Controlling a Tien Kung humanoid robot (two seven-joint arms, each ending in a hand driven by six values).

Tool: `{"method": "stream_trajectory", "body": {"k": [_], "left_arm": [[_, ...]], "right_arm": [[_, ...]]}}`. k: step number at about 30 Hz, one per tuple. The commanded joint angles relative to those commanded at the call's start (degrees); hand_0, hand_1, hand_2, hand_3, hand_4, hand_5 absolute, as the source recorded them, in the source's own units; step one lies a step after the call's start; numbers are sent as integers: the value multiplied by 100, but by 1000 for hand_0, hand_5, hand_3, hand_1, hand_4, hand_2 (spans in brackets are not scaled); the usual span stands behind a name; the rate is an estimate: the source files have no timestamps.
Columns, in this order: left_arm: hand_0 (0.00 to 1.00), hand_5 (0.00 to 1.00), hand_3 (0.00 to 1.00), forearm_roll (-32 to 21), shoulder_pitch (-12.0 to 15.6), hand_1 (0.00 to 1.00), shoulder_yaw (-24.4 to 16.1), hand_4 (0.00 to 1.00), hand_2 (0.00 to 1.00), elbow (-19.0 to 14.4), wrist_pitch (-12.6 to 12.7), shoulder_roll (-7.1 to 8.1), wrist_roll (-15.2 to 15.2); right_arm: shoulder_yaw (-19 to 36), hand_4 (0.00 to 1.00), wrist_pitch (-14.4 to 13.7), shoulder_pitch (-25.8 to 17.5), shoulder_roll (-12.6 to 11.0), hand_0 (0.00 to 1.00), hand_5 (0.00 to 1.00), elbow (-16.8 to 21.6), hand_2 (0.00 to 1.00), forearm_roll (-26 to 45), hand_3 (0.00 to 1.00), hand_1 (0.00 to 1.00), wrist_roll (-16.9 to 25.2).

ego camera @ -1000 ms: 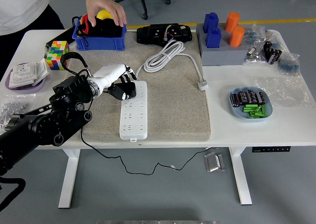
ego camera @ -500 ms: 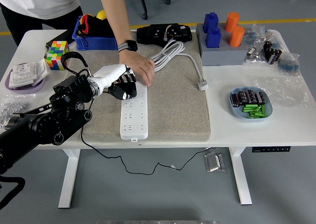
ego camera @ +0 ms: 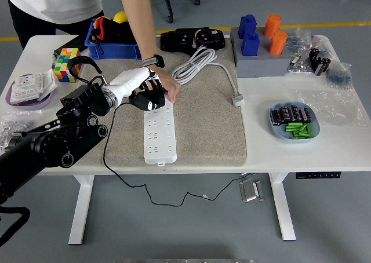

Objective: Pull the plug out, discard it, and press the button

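Our left arm (ego camera: 52, 144) reached in from the lower left, black and bent at the elbow, its white forearm angled up and right. Our left hand (ego camera: 148, 97) hung palm down with its dark fingers (ego camera: 152, 103) curled downward. A person's hand (ego camera: 165, 86) lay just beside it, touching its far side.

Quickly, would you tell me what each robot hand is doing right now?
Left hand: curled over the power strip's far end; grip cannot be told.
Right hand: not in view.
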Motion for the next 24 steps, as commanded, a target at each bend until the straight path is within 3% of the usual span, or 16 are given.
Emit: {"method": "stream_trajectory", "body": {"k": [5,13,20,24], "left_arm": [[506,2,533,119,85,370,-470,682,384,-55,48,177,-50],[509,2,533,106,235,366,-659,682,383,511,96,407,-88],[537,2,545,-80,324,394,-590,677,398,778,248,370,-203],[537,2,545,-190,333,394,-538,677,398,849,198,362,-207]], "right_arm": [[8,883,1,-13,3,767,658,-5,724,-12,713,729,-2],[48,883,0,-31,17,767,658,-8,724,-18,713,729,-3],[36,883,3,-13,22,767,658,8,724,0,713,729,-1],[28,883,3,-10,22,767,658,9,724,2,713,729,-1]]}}
